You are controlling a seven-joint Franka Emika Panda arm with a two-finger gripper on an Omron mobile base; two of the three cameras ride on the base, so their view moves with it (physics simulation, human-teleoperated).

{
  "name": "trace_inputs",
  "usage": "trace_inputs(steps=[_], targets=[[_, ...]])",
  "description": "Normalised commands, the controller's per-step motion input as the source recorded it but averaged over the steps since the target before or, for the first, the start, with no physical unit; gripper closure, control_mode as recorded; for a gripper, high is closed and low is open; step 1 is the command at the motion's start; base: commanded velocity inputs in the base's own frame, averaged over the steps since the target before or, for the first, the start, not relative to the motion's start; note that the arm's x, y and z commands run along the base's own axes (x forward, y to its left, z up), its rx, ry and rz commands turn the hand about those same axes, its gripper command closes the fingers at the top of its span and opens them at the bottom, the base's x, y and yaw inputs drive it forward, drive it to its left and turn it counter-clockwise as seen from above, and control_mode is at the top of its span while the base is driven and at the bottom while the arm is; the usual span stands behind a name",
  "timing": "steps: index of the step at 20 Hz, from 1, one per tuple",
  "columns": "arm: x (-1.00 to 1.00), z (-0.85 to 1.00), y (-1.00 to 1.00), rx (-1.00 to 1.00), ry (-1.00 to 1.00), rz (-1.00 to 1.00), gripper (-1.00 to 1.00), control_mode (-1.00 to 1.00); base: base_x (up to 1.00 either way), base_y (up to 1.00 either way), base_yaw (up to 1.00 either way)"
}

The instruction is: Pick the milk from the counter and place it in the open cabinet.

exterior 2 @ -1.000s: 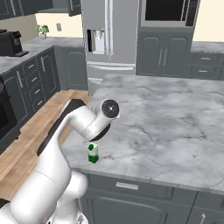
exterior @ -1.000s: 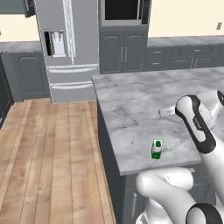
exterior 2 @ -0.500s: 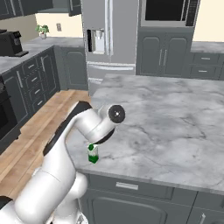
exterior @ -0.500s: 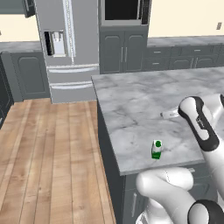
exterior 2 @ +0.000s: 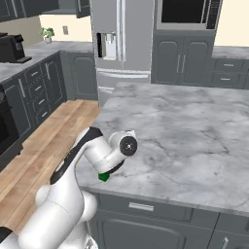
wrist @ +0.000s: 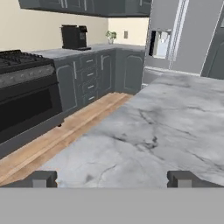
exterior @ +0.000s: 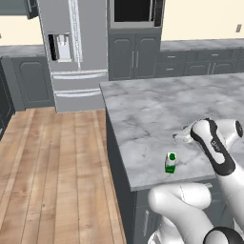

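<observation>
**Milk upright near the counter edge, gripper spread and empty**

The milk (exterior: 170, 162) is seen standing upright on the counter (exterior: 143, 114), close to the near edge of the marble slab and just in front of the arm. In the right base view only a green part of the carton (exterior 2: 103, 177) is left visible, the rest being hidden behind the arm's forearm. The gripper (wrist: 112, 178) is shown in the hand view with its two finger tips (wrist: 39, 179) set wide apart, nothing being held between them; bare marble (wrist: 144, 140) is seen through the gap. In the left base view the hand itself is poorly resolved beside the wrist, so its height above the slab cannot be judged with confidence. A steel refrigerator (exterior: 74, 52) is seen beyond the counter's far end, a black stove (wrist: 26, 98) across the wooden floor (exterior: 52, 162), and a coffee machine (wrist: 74, 37) on the side worktop.
</observation>
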Motion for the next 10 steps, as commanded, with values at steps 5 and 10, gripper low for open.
trace_inputs(steps=[5, 10], targets=[[-0.01, 0.0, -0.11, -0.08, 0.0, 0.18, -1.0, -1.0, 0.0, 0.0, 0.0], [-0.23, 0.0, -0.06, 0.0, -0.02, 0.25, -1.0, -1.0, 0.0, 0.0, 0.0]])
